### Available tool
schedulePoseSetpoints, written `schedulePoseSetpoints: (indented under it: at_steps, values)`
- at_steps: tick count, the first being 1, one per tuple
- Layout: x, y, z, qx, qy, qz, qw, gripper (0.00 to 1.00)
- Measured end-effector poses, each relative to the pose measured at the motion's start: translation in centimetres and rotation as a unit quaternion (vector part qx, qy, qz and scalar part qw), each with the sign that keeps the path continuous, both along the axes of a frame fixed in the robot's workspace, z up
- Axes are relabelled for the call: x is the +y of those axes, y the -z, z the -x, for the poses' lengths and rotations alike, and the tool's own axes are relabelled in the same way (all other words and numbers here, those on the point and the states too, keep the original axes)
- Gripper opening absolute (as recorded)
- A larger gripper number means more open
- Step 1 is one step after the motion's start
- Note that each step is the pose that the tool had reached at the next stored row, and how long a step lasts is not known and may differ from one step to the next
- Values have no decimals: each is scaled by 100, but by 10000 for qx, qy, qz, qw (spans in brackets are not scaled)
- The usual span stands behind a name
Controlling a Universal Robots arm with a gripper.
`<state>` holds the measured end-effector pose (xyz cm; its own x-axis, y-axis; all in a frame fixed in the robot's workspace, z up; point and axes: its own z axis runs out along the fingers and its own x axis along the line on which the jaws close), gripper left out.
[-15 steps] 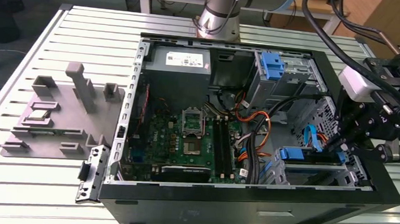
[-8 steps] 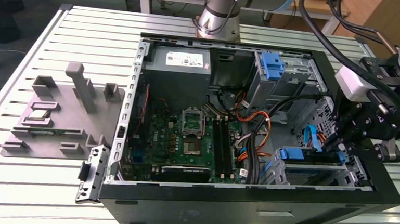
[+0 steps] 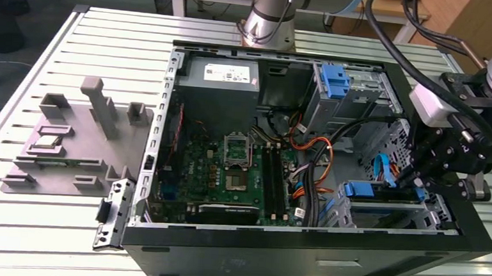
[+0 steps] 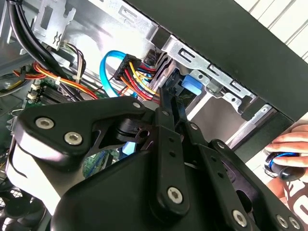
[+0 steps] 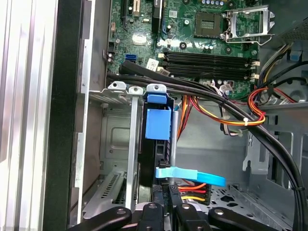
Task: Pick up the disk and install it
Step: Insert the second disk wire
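Blue-railed disk [image 5: 157,126] apparently beyond jaws.

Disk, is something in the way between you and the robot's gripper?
Maybe. In the first wrist view the disk stands on edge in the drive cage, straight ahead of the gripper. A flat blue cable crosses between them; I can't tell if it touches.

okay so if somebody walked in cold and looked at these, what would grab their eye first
Probably the open black computer case lying on the slatted table, its green motherboard exposed. Next, the gripper reaching into the drive bay at the exterior view's right, at the disk with blue rails standing on edge there.
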<state>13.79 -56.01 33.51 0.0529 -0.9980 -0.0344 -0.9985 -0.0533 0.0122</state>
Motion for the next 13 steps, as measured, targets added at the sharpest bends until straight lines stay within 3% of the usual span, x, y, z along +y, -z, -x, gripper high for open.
schedulePoseSetpoints:
  at_steps: [13]
  values:
    - [-35,0,0,0,34,0,10000,17]
